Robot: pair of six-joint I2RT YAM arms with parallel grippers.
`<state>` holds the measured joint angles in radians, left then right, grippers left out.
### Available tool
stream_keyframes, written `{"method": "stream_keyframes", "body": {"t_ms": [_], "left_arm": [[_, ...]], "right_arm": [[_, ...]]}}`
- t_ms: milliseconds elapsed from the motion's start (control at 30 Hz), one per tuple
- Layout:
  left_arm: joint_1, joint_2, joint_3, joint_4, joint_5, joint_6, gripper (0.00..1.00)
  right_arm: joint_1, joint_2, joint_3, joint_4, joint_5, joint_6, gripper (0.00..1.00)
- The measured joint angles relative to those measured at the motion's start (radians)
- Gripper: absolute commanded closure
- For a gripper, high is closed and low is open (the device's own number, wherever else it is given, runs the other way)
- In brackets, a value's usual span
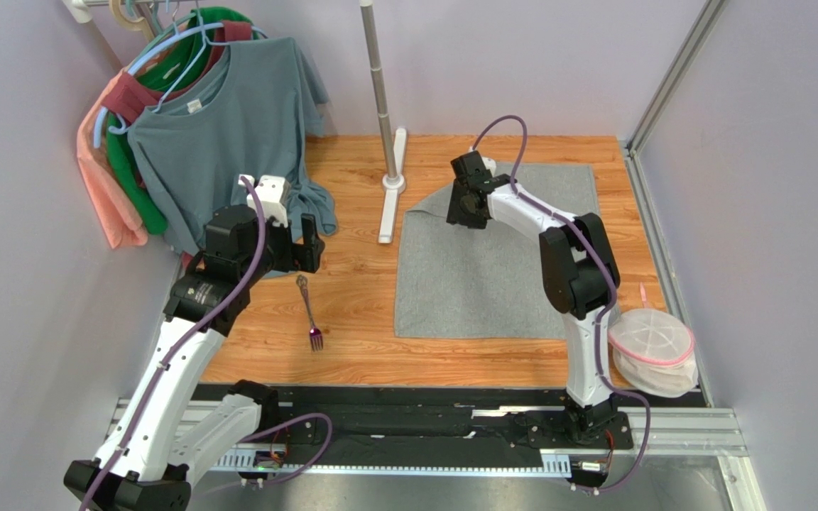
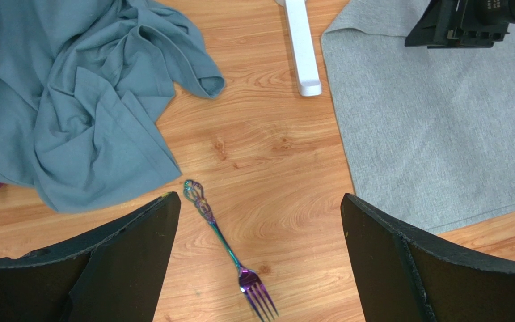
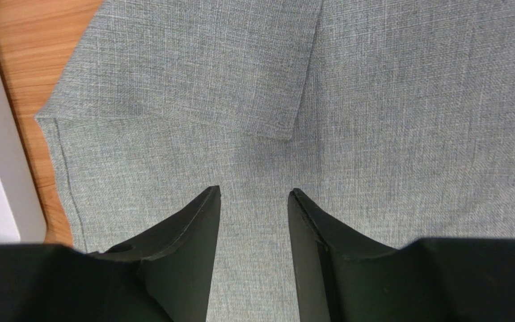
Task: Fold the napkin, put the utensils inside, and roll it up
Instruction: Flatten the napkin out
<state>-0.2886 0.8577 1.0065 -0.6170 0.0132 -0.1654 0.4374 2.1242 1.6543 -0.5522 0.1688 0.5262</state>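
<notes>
Top external: fork [image 1: 309, 311] lies near-to-far on the table [image 1: 365, 319], tines nearward

I'm running this from afar in what reads as a robotics lab cell rather than a home. Plain lilac panel walls [image 1: 776, 213] box in a small wood-grain table [image 1: 360, 319], and a bare aluminium frame post [image 1: 671, 75] runs up the far corner. The left arm [image 1: 184, 351] and right arm [image 1: 584, 319] are bolted to a slotted metal rail [image 1: 691, 431] at the near edge, with purple cables [image 1: 504, 122] looping off them. The only household things are T-shirts [image 1: 221, 128] on hangers, a grey napkin [image 1: 488, 277], a fork [image 1: 310, 314] and a pink-rimmed mesh cover [image 1: 653, 346].
</notes>
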Motion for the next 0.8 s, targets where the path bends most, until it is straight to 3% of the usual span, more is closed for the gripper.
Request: {"method": "stream_keyframes", "body": {"t_ms": [800], "left_arm": [[0.000,0.007,0.000,0.000,0.000,0.000,0.01]], "right_arm": [[-0.062,0.092,0.062,0.067,-0.014,0.027,0.63]]}}
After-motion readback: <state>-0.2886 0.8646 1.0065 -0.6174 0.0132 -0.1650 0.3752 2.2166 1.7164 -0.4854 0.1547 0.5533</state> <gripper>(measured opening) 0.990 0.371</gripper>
